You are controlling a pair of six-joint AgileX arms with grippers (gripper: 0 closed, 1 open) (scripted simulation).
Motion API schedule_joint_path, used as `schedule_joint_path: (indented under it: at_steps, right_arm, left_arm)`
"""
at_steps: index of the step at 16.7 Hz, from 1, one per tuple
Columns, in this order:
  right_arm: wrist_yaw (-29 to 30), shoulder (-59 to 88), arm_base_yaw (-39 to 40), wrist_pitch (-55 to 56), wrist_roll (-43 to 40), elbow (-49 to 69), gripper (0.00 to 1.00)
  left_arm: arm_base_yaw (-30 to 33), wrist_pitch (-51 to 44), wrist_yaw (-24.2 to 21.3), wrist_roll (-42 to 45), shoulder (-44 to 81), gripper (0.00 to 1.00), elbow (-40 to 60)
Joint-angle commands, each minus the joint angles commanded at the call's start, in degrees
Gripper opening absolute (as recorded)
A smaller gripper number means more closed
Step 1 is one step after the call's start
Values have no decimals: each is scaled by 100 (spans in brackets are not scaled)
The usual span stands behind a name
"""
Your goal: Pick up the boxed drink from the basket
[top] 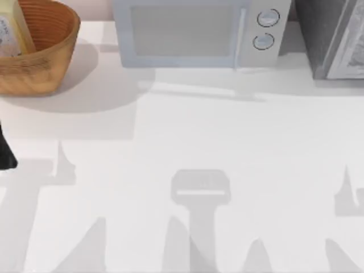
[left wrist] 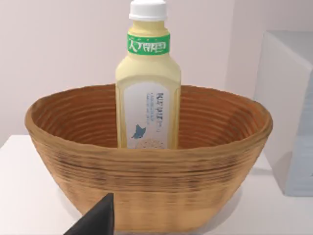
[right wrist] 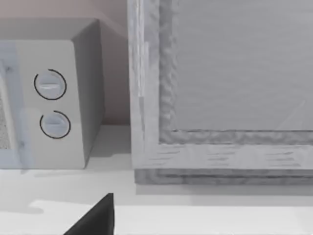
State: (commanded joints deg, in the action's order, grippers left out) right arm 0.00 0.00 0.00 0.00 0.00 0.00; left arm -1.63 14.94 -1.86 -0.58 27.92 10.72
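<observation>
The tall pale-yellow drink bottle (left wrist: pixel 148 81) stands upright in the round woven orange-brown wicker basket (left wrist: pixel 146 196); approaching low, the left gripper (left wrist: pixel 95 220), its opening impossible to tell, risks striking the rim and toppling it.

White table (top: pixel 227 148) — basket (top: pixel 35 62), microwave (top: pixel 193 34) and grey cabinet (top: pixel 335 40) along its back.

I see drink (left wrist: pixel 148 83): pale-yellow bottle, white cap, green neck band, upright inside basket (left wrist: pixel 146 191). Basket: woven orange-brown bowl, bench far-left corner.
</observation>
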Motion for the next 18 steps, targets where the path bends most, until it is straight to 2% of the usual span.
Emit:
schedule_joint_path:
  at_steps: [12,18]
  right_arm:
    - [0,0,0,0,0,0,100]
    - [0,0,0,0,0,0,100]
  left_arm:
    - [-302,3729,-460,104,6170,100,2798]
    - [-417,4954,-607,116,8398,100,3701]
